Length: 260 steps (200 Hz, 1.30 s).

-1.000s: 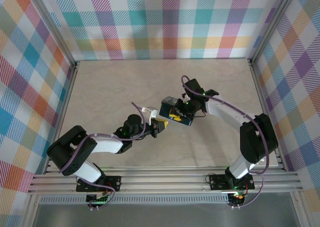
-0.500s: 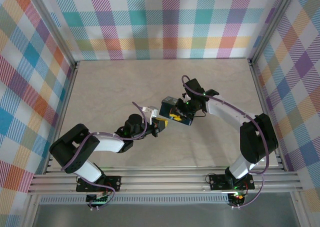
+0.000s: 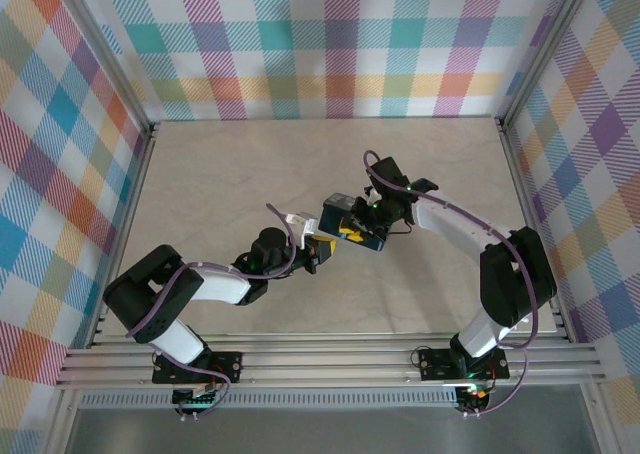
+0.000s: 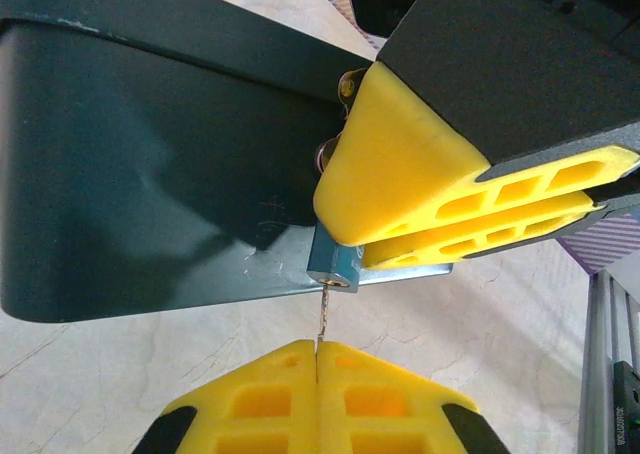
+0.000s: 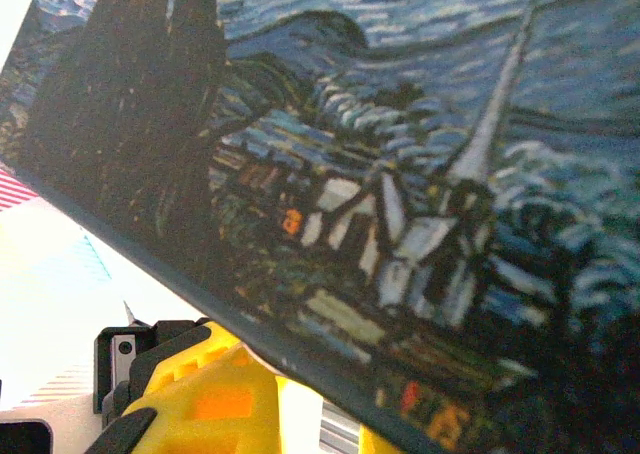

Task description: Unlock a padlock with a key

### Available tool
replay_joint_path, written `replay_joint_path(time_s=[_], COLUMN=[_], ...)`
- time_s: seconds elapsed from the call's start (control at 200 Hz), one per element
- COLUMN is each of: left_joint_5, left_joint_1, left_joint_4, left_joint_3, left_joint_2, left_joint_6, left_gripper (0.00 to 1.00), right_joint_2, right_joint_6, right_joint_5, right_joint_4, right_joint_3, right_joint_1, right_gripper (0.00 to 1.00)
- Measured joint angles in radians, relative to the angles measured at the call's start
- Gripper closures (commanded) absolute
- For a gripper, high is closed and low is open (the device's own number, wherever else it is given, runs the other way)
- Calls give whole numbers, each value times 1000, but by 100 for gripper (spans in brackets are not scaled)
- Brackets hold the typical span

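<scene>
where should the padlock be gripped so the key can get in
Pinch the padlock across its flat blue body from the end opposite the key, as the right gripper does; its keyhole end faces the shut left gripper, so keep that end bare.

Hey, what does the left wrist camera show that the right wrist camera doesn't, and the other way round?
Left wrist: the left gripper shut on the key, its tip meeting the padlock, by the tin seen from its plain dark side. Right wrist: the tin's painted night-village lid. Both: the tin and yellow fingers.
</scene>
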Motion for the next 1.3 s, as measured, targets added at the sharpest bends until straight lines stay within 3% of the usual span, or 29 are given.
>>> replay_joint_path(time_s=[1.095, 1.3], left_joint_5=[-20, -74], left_joint_1=[-3, -38], left_joint_4=[51, 52], left_joint_3=[3, 3], left_joint_2=[26, 26], left_joint_6=[34, 53], left_gripper=[100, 100], right_joint_2=[0, 0], right_joint_6=[0, 0], right_joint_5=[8, 16], right_joint_4=[3, -2], right_joint_3=[0, 0], right_joint_1=[-3, -3], right_gripper=[100, 100])
